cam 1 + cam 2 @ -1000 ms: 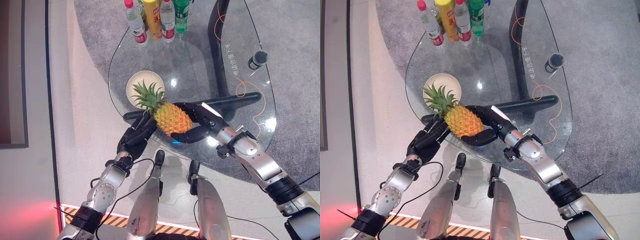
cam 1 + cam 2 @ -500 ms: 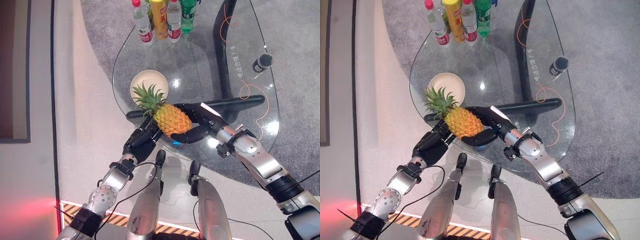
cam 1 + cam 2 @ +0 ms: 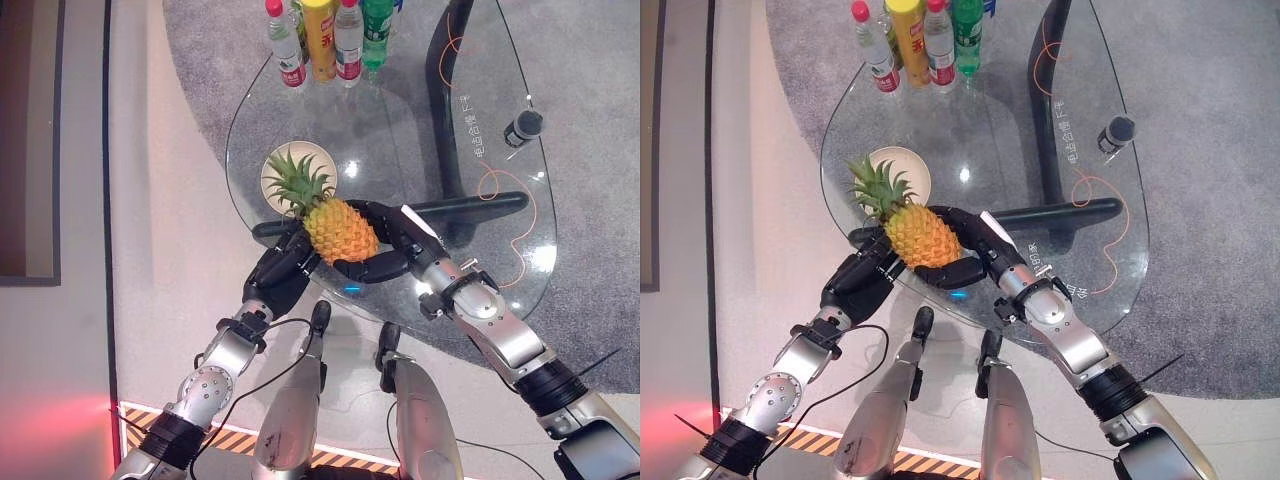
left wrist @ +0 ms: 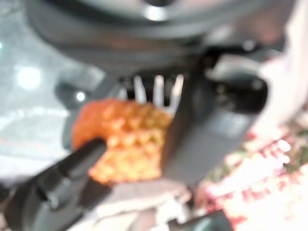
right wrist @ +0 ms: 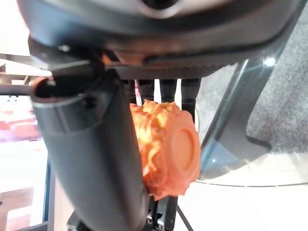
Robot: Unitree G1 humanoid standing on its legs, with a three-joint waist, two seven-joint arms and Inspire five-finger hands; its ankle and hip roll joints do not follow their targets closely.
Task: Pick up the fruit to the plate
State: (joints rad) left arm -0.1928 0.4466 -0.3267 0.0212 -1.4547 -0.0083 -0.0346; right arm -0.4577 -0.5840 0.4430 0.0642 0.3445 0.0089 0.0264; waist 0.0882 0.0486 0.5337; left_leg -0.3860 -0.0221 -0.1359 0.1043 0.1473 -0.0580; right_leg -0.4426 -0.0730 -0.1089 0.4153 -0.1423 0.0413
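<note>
Roughly midway, by the look of it: orange-yellow pineapple with green leafy crown [image 3: 338, 226] held off the clear oval glass table [image 3: 400, 130], clasped between both hands. Right hand [image 3: 392, 252] curled round the fruit's base end, thumb underneath; left hand [image 3: 279, 272] nearly open against the near side, fingers laid flat on the rind. Crown overlapping the round cream plate [image 3: 281, 162], body short of it. Left to do: carrying farther over the plate, lowering, letting go. Upright plastic bottles [image 3: 325, 38] standing well beyond.
</note>
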